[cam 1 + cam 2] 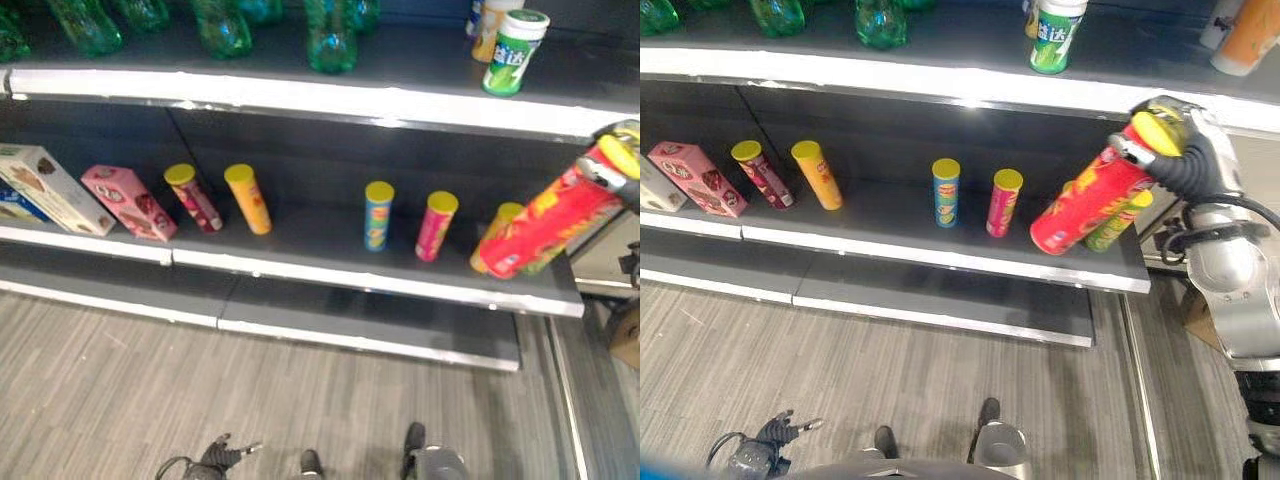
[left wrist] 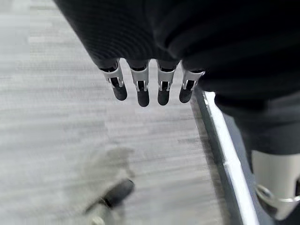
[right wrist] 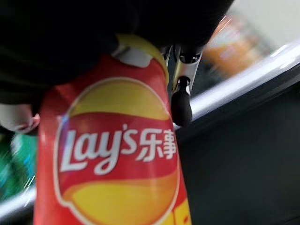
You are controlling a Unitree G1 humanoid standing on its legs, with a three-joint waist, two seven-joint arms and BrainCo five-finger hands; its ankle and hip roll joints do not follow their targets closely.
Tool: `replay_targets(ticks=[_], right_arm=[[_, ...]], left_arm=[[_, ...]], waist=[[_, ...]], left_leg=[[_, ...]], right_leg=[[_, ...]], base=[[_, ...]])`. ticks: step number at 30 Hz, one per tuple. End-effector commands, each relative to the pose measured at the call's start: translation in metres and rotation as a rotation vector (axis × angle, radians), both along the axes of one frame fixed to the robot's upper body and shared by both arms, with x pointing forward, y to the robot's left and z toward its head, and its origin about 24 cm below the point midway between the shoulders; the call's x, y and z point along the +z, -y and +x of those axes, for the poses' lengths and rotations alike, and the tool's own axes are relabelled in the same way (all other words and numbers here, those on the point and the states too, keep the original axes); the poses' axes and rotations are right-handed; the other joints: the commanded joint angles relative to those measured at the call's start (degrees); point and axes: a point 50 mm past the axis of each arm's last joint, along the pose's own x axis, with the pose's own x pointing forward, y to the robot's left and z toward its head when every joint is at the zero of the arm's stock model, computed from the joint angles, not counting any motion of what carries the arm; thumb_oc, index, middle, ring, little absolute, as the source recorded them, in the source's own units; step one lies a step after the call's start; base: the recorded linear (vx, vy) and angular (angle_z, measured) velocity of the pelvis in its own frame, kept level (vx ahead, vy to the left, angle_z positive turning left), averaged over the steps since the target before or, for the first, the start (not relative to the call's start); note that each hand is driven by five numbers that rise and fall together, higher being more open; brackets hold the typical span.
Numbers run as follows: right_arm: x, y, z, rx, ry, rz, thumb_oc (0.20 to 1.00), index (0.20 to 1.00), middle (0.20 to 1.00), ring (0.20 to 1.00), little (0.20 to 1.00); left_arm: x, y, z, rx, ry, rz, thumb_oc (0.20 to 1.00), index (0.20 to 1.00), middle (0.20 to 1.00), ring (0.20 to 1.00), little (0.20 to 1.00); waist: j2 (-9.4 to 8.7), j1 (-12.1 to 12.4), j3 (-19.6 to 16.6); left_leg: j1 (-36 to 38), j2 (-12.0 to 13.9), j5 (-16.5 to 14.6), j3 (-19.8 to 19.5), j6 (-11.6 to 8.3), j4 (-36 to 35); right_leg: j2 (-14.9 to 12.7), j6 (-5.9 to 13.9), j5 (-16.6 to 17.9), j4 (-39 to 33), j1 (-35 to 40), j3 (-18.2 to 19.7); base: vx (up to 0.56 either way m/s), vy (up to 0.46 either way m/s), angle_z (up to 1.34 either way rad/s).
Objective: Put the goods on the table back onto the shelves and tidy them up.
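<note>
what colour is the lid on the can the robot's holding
Yellow. The red can in the right hand has a yellow lid, clearest in the right eye view.

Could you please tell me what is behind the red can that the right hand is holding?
A yellow-lidded green can stands behind the red can, which the right hand grips; most of it is covered.

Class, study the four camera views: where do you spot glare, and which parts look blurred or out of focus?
Left eye view: strong glare whitens the upper shelf's front edge. Right wrist view: the tall red chip canister in the right hand is sharp enough, but the shelving behind smears into streaks. Left wrist view: the left hand looks crisp, while the grey wood-look floor beneath is soft.
</note>
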Motion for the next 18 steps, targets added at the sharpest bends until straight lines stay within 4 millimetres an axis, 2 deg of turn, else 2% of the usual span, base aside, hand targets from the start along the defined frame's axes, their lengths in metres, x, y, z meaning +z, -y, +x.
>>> replay_targets(ticks=[1,3,5,6,9,12,13,14,15,17,18], right_arm=[[0.034,-0.018,-0.005,0.085,0.142,-0.065,0.2,0.2,0.2,0.2,0.2],[0.03,-0.038,-0.004,0.173,0.105,-0.124,0.2,0.2,0.2,0.2,0.2],[0.026,-0.045,0.0,0.192,0.074,-0.165,0.2,0.2,0.2,0.2,0.2],[0.023,-0.05,0.002,0.211,0.058,-0.175,0.2,0.2,0.2,0.2,0.2],[0.013,-0.062,0.011,0.245,0.006,-0.206,0.2,0.2,0.2,0.2,0.2],[0.004,-0.075,0.018,0.293,-0.03,-0.209,0.2,0.2,0.2,0.2,0.2],[0.004,-0.075,0.018,0.294,-0.031,-0.21,0.2,0.2,0.2,0.2,0.2],[0.0,-0.078,0.019,0.303,-0.045,-0.205,0.2,0.2,0.2,0.2,0.2],[-0.004,-0.081,0.023,0.299,-0.056,-0.237,0.2,0.2,0.2,0.2,0.2],[-0.009,-0.086,0.031,0.286,-0.069,-0.257,0.2,0.2,0.2,0.2,0.2],[-0.01,-0.088,0.034,0.271,-0.071,-0.292,0.2,0.2,0.2,0.2,0.2]], left_arm=[[0.008,-0.016,0.005,0.042,0.045,0.035,1.0,1.0,1.0,1.0,1.0],[0.006,-0.01,0.002,0.049,0.053,0.017,1.0,1.0,1.0,1.0,1.0],[0.006,-0.007,0.003,0.066,0.066,0.01,1.0,1.0,1.0,1.0,1.0],[0.005,-0.006,0.001,0.076,0.062,0.008,1.0,1.0,1.0,1.0,1.0],[0.001,-0.007,-0.009,0.087,0.024,0.016,1.0,1.0,1.0,1.0,1.0],[-0.001,-0.011,-0.016,0.103,-0.005,0.043,1.0,1.0,1.0,1.0,1.0],[-0.002,-0.011,-0.016,0.104,-0.005,0.042,1.0,1.0,1.0,1.0,1.0],[-0.001,-0.012,-0.017,0.111,-0.004,0.044,1.0,1.0,1.0,1.0,1.0],[-0.003,-0.01,-0.021,0.116,-0.014,0.043,1.0,1.0,1.0,1.0,1.0],[-0.004,-0.008,-0.024,0.094,-0.022,0.049,1.0,1.0,1.0,1.0,1.0],[-0.005,-0.008,-0.026,0.087,-0.031,0.047,1.0,1.0,1.0,1.0,1.0]], waist=[[-2.95,1.01,0.13],[-3.07,2.14,1.09],[-3.28,2.82,2.0],[-3.14,2.86,2.32],[-2.51,3.38,1.65],[-1.59,4.01,0.92],[-1.56,3.89,0.84],[-0.82,4.12,0.63],[0.66,4.56,0.07],[2.29,5.13,0.03],[2.44,5.32,-0.22]], left_leg=[[-1.09,-4.79,-8.55,-1.39,-0.71,5.64],[-4.31,-4.46,-10.72,-1.96,-2.35,15.33],[-8.02,-3.6,-8.79,-2.52,-3.77,21.92],[-9.25,-2.31,-8.18,-2.17,-4.09,23.11],[-8.1,1.67,-7.08,-1.92,-3.86,17.29],[-7.2,5.15,-1.54,-5.23,-4.65,6.34],[-6.94,5.18,-1.16,-5.22,-4.73,5.66],[-7.49,5.98,0.81,-6.27,-5.07,2.78],[-7.37,6.57,2.55,-6.77,-6.5,-1.78],[-7.72,5.87,2.72,-6.47,-7.06,-1.14],[-7.6,5.11,2.14,-6.27,-6.82,-0.99]], right_leg=[[1.46,1.43,-4.53,-1.12,0.67,4.25],[1.56,0.57,-5.3,-3.23,4.1,3.52],[1.15,-0.03,-5.74,-4.35,5.64,2.48],[1.23,-0.11,-6.09,-4.92,6.48,1.75],[0.75,0.5,-6.37,-5.73,7.45,0.98],[-0.13,1.66,-7.2,-5.72,7.14,1.11],[-0.08,1.62,-7.26,-5.66,7.1,1.06],[-0.3,2.03,-7.79,-5.73,7.31,1.08],[-0.93,2.78,-8.24,-5.93,7.71,1.09],[-2.51,4.04,-7.64,-5.98,8.11,0.83],[-3.43,4.3,-7.25,-5.74,8.23,1.1]], base=[[0.06,-0.073,0.04],[0.04,-0.079,0.24],[-0.03,-0.012,0.46],[0.03,0.042,0.38],[0.11,0.108,0.18],[0.13,0.167,0.08],[0.12,0.146,0.07],[0.18,0.227,0.13],[0.24,0.32,0.07],[0.21,0.336,0.0],[0.18,0.288,-0.19]])
